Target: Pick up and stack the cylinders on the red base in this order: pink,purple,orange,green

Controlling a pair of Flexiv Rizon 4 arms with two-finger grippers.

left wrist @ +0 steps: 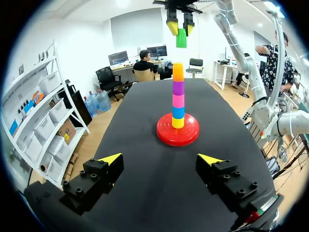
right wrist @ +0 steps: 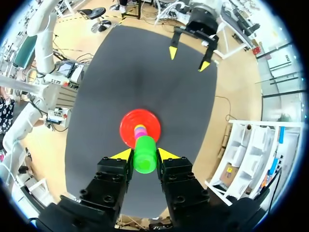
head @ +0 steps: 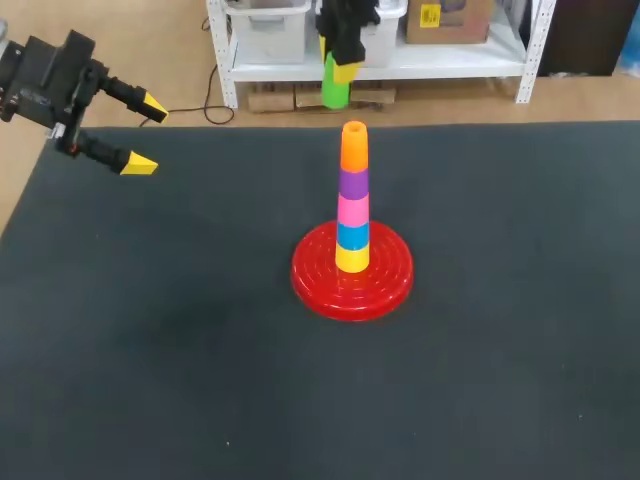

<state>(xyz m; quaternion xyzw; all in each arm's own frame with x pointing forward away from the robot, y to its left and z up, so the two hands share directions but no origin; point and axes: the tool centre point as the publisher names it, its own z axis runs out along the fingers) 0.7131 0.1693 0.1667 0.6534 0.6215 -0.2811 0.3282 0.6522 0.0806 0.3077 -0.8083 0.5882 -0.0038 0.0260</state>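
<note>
While right pincer (right wrist: pixel 145 154) clamps green cylinder (right wrist: pixel 145 163), left pincer (head: pixel 148 135) gapes at table (head: pixel 120 300) corner.

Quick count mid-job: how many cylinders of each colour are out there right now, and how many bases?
Yellow cylinder: 1
Blue cylinder: 1
Pink cylinder: 1
Purple cylinder: 1
Orange cylinder: 1
Green cylinder: 1, held in the right hand
Red base: 1
Total: 7

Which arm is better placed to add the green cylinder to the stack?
Right: the right tool grips the green plastic cylinder directly above the topmost orange cylinder. The left tool is open, empty, off to the side.
</note>
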